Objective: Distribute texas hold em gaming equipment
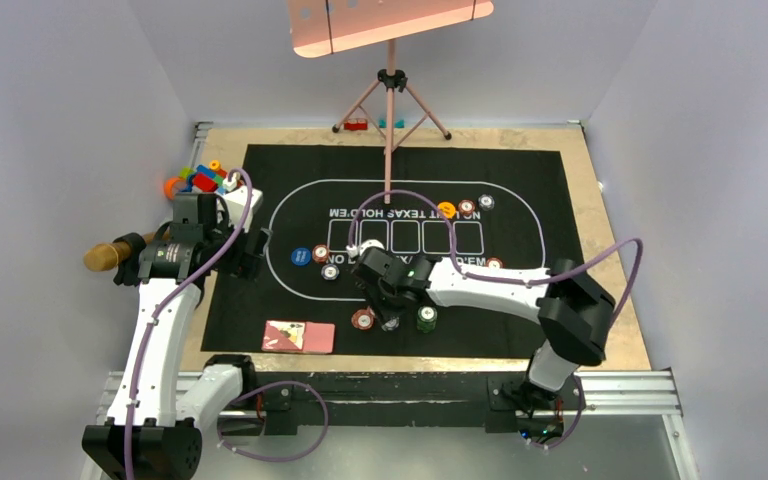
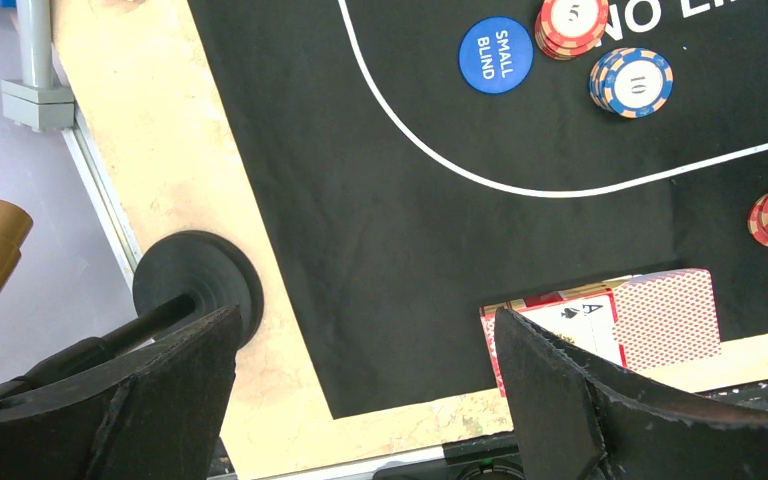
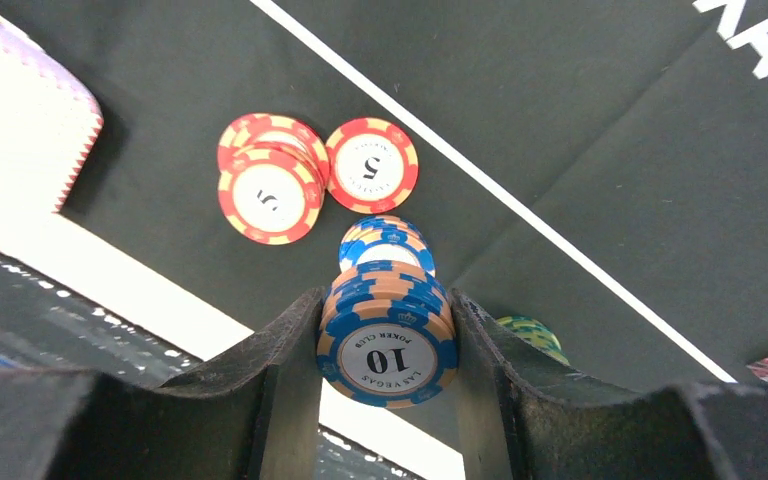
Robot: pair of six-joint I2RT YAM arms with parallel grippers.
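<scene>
My right gripper [image 3: 388, 300] is shut on a short stack of blue "10" poker chips [image 3: 388, 352], held above the black mat [image 3: 580, 130]. More blue chips [image 3: 387, 243] lie on the mat right under it. Red "5" chips [image 3: 270, 190] sit to its left and green chips [image 3: 532, 335] to its right. In the top view this gripper [image 1: 390, 318] hangs between the red chips [image 1: 363, 320] and the green chips [image 1: 427, 319]. The pink-backed cards [image 1: 299, 336] lie at the mat's near edge. My left gripper [image 2: 365, 330] is open and holds nothing, above the mat's near-left corner beside the cards [image 2: 660, 320].
A blue small-blind button [image 2: 496, 55], red chips [image 2: 571, 22] and blue chips [image 2: 632, 82] lie at the oval's left end. An orange button [image 1: 447, 209] and more chips [image 1: 486, 201] sit farther back. Toy blocks [image 1: 200, 178] are at the far left, and a tripod [image 1: 390, 100] stands behind the mat.
</scene>
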